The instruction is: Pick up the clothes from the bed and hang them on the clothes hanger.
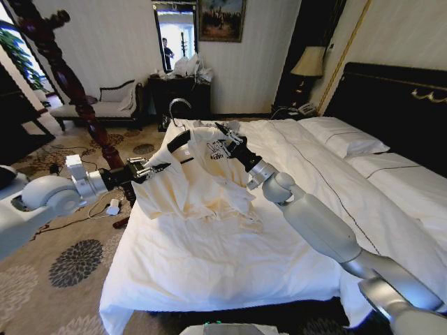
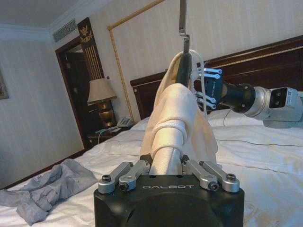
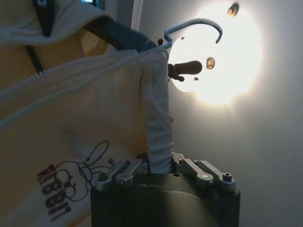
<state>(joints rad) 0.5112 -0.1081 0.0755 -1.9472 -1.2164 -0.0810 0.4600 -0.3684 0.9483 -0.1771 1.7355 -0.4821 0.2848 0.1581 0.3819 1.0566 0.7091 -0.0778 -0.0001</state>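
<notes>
Left claw: clamped on the cream shirt's shoulder.
Right claw: gripping its collar, black hanger inside.
Nearby: grey garment on bed.

Both arms raised; left gripper and right gripper seemingly clamped.

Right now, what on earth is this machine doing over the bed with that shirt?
The robot is holding up a cream shirt over the white bed, with a black hanger partly inside it. Its left gripper has its fingers shut on a bunched fold of the cloth, and its right gripper pinches the shirt near the collar, beside the dark print. The hanger's hook sticks out above. A grey garment lies apart on the bed.
</notes>
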